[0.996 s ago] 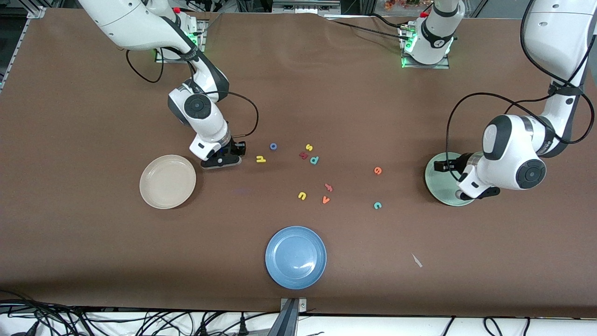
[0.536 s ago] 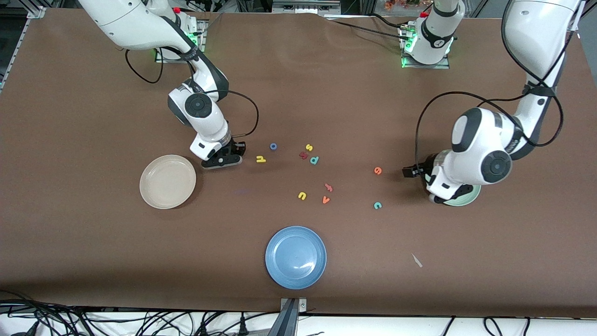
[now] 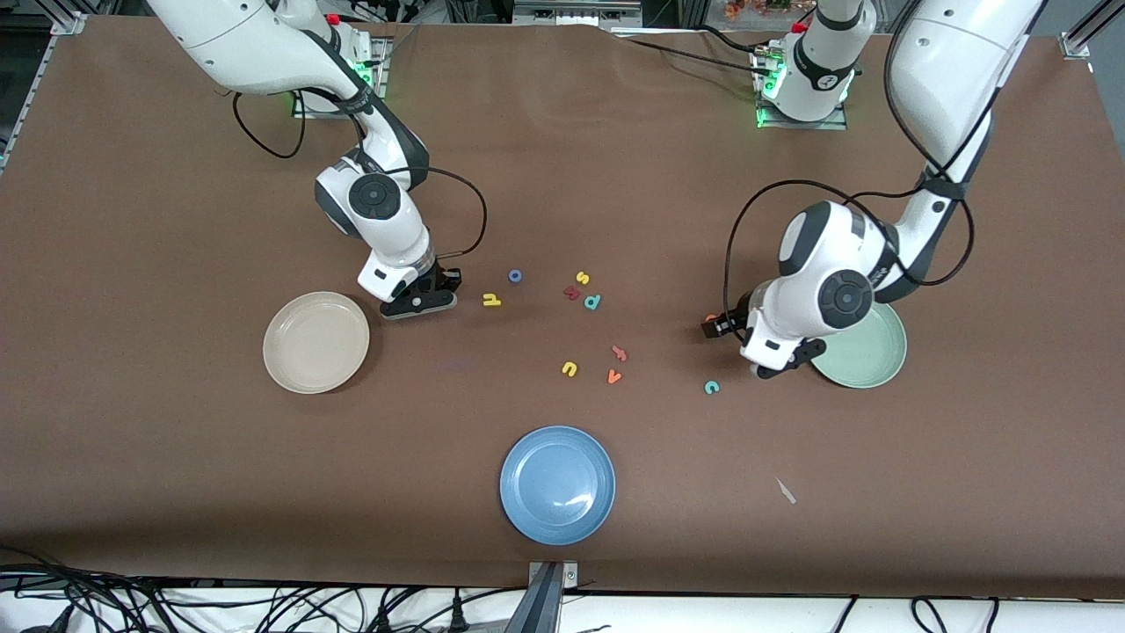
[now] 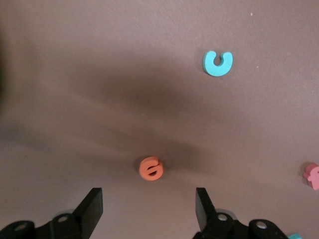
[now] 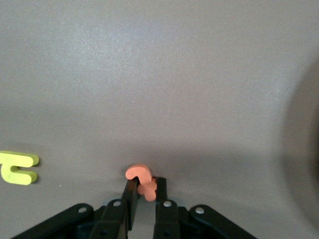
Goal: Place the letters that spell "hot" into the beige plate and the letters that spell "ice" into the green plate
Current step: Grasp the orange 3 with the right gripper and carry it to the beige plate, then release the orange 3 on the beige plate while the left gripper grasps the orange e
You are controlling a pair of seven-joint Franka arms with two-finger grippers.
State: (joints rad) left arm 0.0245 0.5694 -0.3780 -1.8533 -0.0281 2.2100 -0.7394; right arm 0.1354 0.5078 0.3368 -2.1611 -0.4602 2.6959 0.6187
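On the table beside the beige plate (image 3: pixel 303 352), my right gripper (image 3: pixel 420 303) (image 5: pixel 146 185) is shut on a small orange hooked letter (image 5: pixel 139 174) that looks like the "t". The yellow "h" (image 3: pixel 490 300) (image 5: pixel 17 168) lies close by, and the blue "o" (image 3: pixel 515 276) lies just past it. My left gripper (image 3: pixel 719 327) (image 4: pixel 148 199) hangs open over the orange "e" (image 4: pixel 151 168) (image 3: pixel 710 317), which lies just ahead of the fingertips. The teal "c" (image 3: pixel 711 387) (image 4: pixel 218 63) lies nearer the front camera. The green plate (image 3: pixel 870 352) sits beside the left arm's hand. The "i" does not show.
A blue plate (image 3: pixel 556 484) sits near the front edge. Loose letters lie mid-table: yellow "s" (image 3: pixel 582 278), a dark red one (image 3: pixel 571 293), teal "p" (image 3: pixel 592 301), a reddish one (image 3: pixel 619 353), yellow "u" (image 3: pixel 569 369) and orange "v" (image 3: pixel 613 377).
The left arm swung from over the green plate to over the orange "e". The right arm stayed in place beside the beige plate.
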